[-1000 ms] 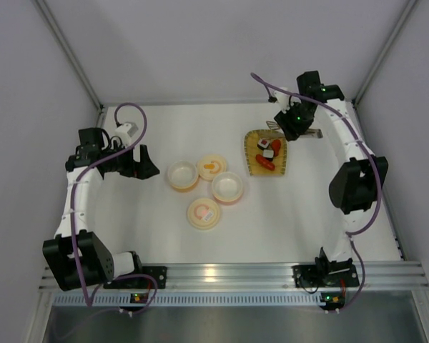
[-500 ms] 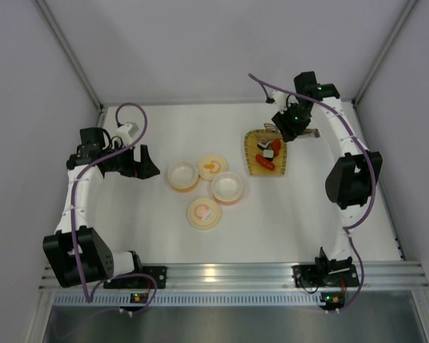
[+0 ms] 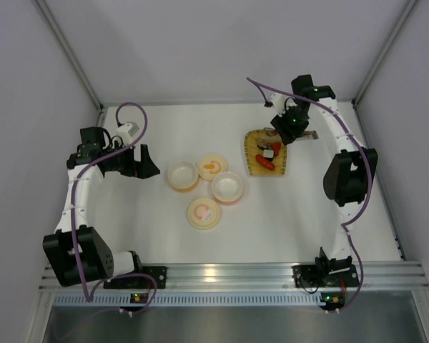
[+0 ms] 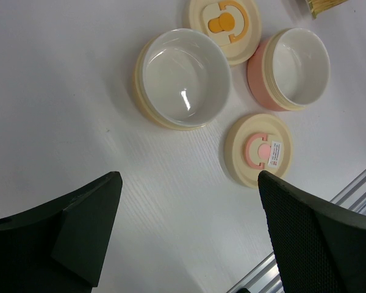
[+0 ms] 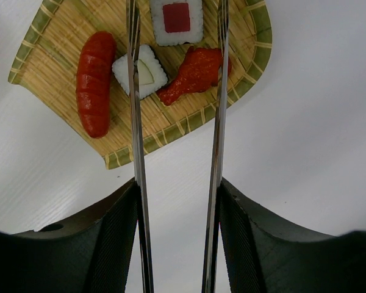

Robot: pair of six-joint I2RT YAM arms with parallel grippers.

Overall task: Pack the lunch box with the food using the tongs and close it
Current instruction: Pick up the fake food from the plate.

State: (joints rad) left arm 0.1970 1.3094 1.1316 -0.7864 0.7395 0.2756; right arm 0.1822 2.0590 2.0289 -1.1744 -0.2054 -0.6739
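Over the tray [image 5: 171, 134] rim, tongs [image 5: 136, 122] arms apart.

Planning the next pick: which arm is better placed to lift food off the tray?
Right. The right end effector holds the tongs over the food on the tray; the left end effector is open, empty, by the bowls.

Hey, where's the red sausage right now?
In the right wrist view the red sausage lies on the left part of the woven tray, beside the white roll with a green centre, left of the tongs.
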